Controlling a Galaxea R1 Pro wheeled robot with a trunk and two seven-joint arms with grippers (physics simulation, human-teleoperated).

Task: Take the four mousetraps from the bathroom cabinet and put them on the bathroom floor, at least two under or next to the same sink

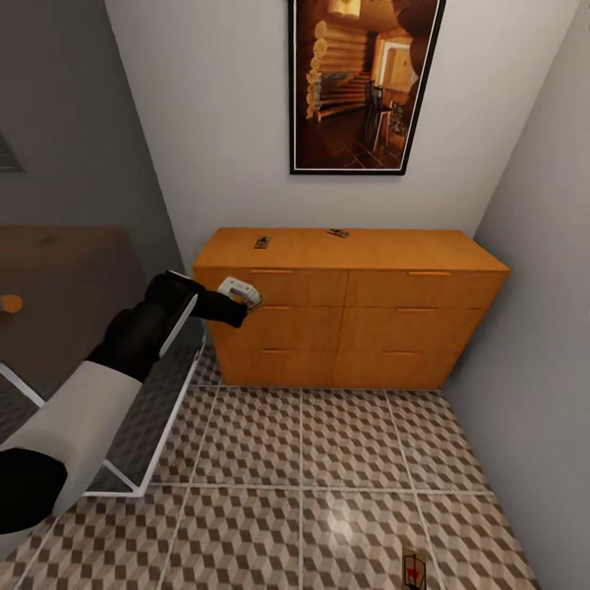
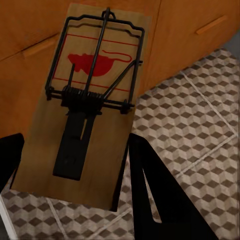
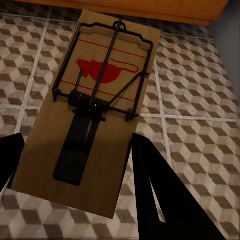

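My right end effector [image 3: 72, 150] grips a mousetrap [image 3: 90, 115] low over the bathroom floor [image 3: 200, 100]. My left end effector [image 2: 75, 155] clamps another mousetrap [image 2: 85, 100] before the cabinet [image 1: 352, 328] drawers. Farther off, two mousetraps [image 1: 262, 242] [image 1: 338, 233] lie well apart on the cabinet's top.

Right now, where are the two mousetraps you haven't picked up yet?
Both lie on top of the cabinet in the head view: one mousetrap near its left front, just above the left pincer, the other near the middle, closer to the wall.
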